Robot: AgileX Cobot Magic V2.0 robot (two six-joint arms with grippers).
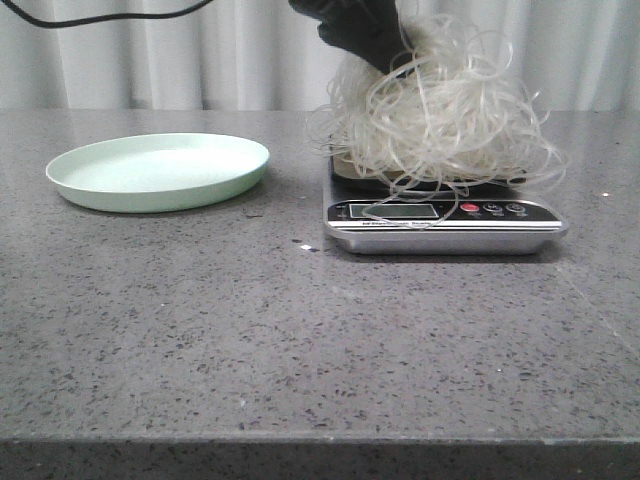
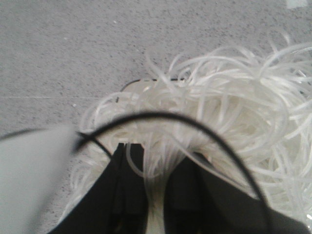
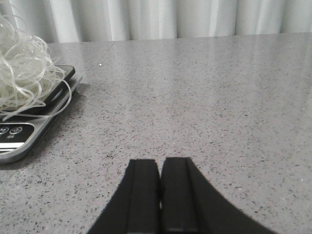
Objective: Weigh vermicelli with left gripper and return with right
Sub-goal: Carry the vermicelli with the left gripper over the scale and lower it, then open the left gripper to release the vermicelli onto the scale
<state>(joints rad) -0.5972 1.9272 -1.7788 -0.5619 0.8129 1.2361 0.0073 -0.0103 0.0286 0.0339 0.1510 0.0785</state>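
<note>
front view: vermicelli sits as a loose tangle on top of the scale, covering most of the platform; stray loops hang over the front edge and across the display. the red button and two dark buttons beside it are visible. the left gripper comes down from above into the upper left of the tangle, its tips hidden among the strands.

left wrist view: the two black fingers are close together with a bundle of strands pinched in the narrow gap between them; the rest of the vermicelli fans out beyond the tips. a thin black cable arcs across the view. a dark edge of the scale shows under the noodles.

plate, pale green, rests on the table well to the left of the scale, nothing on it.

right wrist view: right gripper is low over bare table, jaws pressed together with nothing between them, well apart from the scale and noodles. a pale curtain hangs behind the table.
</note>
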